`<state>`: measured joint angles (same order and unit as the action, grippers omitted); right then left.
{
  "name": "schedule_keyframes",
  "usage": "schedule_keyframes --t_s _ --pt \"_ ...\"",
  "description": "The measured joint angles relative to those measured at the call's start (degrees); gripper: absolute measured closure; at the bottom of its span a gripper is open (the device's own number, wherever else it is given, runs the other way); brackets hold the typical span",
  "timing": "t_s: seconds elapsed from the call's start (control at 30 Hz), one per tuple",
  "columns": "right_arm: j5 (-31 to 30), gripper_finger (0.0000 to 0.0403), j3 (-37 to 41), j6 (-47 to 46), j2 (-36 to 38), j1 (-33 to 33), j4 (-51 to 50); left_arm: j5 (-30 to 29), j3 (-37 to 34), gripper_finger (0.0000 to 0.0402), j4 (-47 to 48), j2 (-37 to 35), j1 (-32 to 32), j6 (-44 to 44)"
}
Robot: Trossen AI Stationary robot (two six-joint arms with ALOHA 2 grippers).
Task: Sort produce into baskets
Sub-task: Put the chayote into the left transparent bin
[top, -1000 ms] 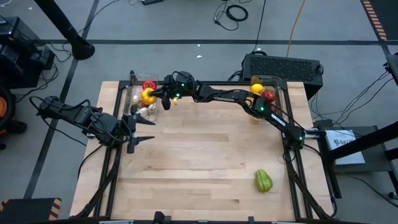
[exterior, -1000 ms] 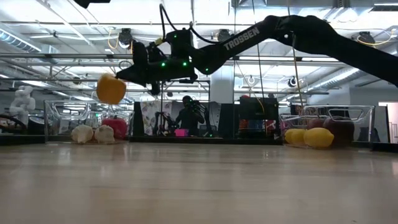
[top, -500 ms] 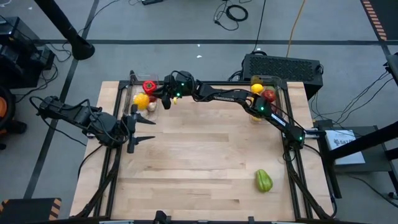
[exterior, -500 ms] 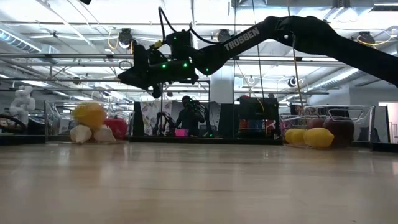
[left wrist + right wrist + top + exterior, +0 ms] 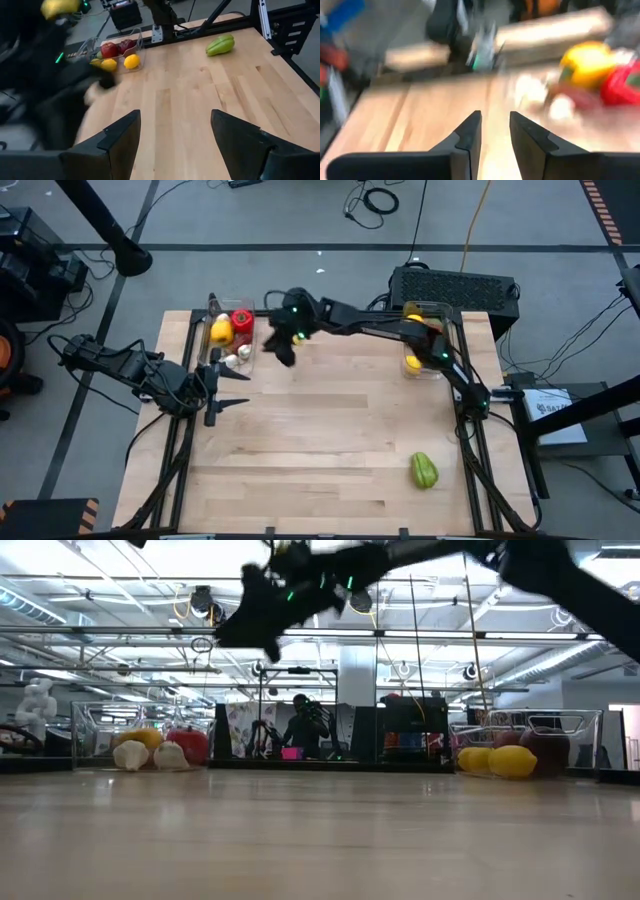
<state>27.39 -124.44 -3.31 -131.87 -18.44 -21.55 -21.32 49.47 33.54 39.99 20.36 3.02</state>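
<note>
High view: right gripper (image 5: 283, 352) hangs beside the left bin (image 5: 213, 358), jaws slightly apart and empty. The yellow pepper (image 5: 221, 331) lies in that bin with the red pepper (image 5: 241, 319) and garlic (image 5: 231, 358). One green piece (image 5: 424, 471) sits alone near the table's (image 5: 330, 430) front right. The next reach should probably clear the bin rim, swing across and descend straight over it. Left gripper (image 5: 232, 390) waits at the table's left edge, jaws wide and empty.

Bright, even overhead light; ceiling strip lamps (image 5: 60, 602) are glaring in the low view. Motion blur is smearing the right wrist view and the dark right arm (image 5: 300, 590). Soft shadows are lying on the pale wooden bench (image 5: 330, 440).
</note>
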Motion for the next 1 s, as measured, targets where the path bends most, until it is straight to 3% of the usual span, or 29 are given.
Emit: schedule_keyframes --t_s 0.1,0.23,0.5,0.77,1.0 --pt "-5.6 0.031 0.0 6.2 5.8 3.6 -16.7 0.0 0.0 0.0153 0.0 0.0 0.0 -1.1" --pt "-18.3 0.031 -0.1 8.2 12.6 10.9 -36.5 0.0 0.0 0.0153 -0.1 0.0 0.0 -1.2" --pt "-36.9 0.031 0.8 -11.2 17.7 29.5 -65.4 -0.2 0.0 0.0153 -0.7 0.0 0.0 -1.3" --pt "-49.7 0.031 2.0 -38.3 18.3 47.9 -68.4 -0.2 0.0 0.0153 -1.9 0.4 0.0 -1.2" --pt "-51.6 0.0296 5.0 -60.0 18.3 57.4 -68.4 -0.2 0.0 0.0153 -5.6 1.1 0.0 1.5"
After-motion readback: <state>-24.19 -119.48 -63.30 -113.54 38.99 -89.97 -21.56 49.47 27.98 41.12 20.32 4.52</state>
